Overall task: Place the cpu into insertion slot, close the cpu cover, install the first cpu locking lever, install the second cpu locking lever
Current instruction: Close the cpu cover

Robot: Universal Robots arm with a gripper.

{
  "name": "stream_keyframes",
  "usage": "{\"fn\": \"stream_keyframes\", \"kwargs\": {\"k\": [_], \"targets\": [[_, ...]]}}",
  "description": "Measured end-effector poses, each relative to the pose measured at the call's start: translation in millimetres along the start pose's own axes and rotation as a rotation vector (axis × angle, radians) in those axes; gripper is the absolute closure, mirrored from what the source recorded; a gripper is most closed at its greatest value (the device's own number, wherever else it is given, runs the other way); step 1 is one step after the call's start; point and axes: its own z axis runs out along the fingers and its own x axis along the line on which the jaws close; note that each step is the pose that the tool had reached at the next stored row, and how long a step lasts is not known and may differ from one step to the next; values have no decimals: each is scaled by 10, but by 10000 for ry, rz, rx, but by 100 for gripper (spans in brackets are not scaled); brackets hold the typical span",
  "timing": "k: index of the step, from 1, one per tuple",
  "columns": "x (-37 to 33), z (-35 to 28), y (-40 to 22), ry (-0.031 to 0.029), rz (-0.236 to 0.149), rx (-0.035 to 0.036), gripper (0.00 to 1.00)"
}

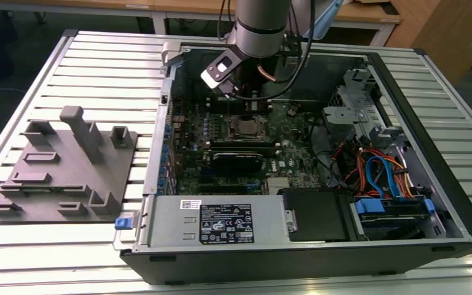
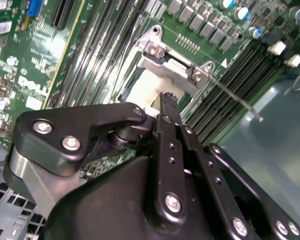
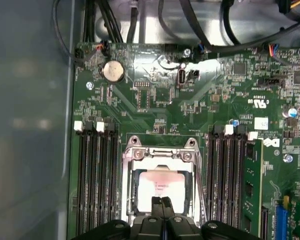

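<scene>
Inside the open case, the arm's fingers [image 3: 158, 206], pressed together and empty, sit over one edge of the cover [image 3: 160, 155], which appears to lie flat around the cpu [image 3: 160, 186] in its mid-board socket. With a lever [image 2: 235, 99] seemingly unlatched, a skewed push could scrape the chip or let the cover lift.

Open computer case [image 1: 302, 263], grey fixture [image 1: 64, 181], slatted table [image 1: 96, 67]
</scene>
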Motion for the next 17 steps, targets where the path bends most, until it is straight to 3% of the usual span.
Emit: {"fn": "stream_keyframes", "kwargs": {"k": [5,17], "targets": [[-1,52,-70,-1,1,0,89],[-14,133,-133,0,30,3,89]]}}
